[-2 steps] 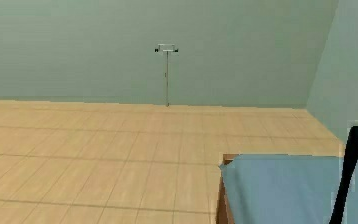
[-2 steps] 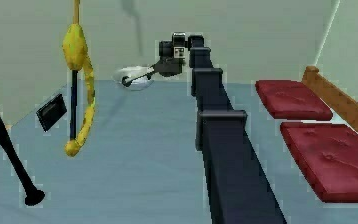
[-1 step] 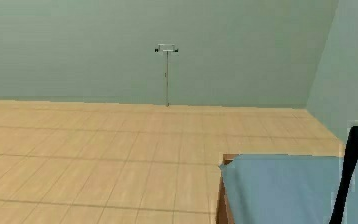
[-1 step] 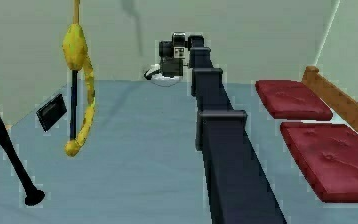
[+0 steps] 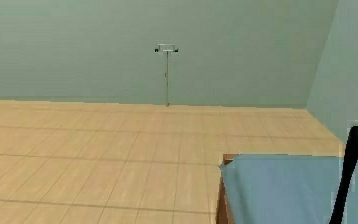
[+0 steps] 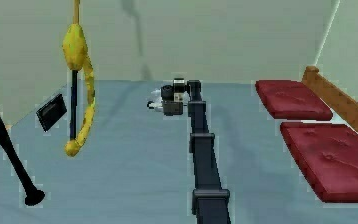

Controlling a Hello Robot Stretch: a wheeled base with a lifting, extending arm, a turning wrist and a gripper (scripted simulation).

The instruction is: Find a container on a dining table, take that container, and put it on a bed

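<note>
Now at bed (image 6: 127,175): arm (image 6: 203,150) reaches across sheet; fingers' (image 6: 159,101) spread, and whether they carry container, cannot tell. Likely final stage, only set-down left.

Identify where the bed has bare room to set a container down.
Free: the bed sheet between the arm and the red pillows, and between arm and bat. Crowded: around the bat, dark flat thing and yellow looped thing.

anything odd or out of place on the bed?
Yes. A black bat lies slanted on the blue bed, and a yellow curved thing stands tall on the sheet next to a small dark flat item. That clutter looks misplaced on a bed. The red pillows lie in order.
</note>
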